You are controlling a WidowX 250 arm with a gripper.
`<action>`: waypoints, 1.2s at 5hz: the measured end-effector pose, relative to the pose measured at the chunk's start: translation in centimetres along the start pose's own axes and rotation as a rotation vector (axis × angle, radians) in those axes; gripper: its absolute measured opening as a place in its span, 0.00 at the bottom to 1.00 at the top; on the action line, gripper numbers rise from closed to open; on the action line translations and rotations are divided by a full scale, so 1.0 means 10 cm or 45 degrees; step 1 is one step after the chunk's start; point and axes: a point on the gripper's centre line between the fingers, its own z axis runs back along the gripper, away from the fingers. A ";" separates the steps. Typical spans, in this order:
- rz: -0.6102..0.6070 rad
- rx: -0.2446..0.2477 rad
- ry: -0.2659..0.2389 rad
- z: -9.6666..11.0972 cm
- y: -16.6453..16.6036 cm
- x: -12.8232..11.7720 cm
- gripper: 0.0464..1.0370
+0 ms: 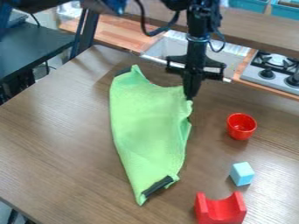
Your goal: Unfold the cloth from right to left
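Bench (64,140) of brown wood grain carries a long, bright green textured cloth (146,122) across the view's middle, its broad end uppermost, its narrow end tapering toward the bottom, its right edge gently rumpled. At the cloth's upper right edge, a black two-fingered robot hand (190,95) points downward, its fingers drawn together on the fabric. To the cloth's right lie a red block with a curved hollow in its top (219,215), then a round, glossy red cup (241,134) and a pale blue cube (241,174).
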 end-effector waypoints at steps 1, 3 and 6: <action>-0.012 -0.029 0.021 0.00 0.15 -0.08 0.00; -0.091 -0.130 0.033 0.04 0.57 -0.29 0.00; -0.108 -0.210 0.060 0.04 1.32 -0.52 0.00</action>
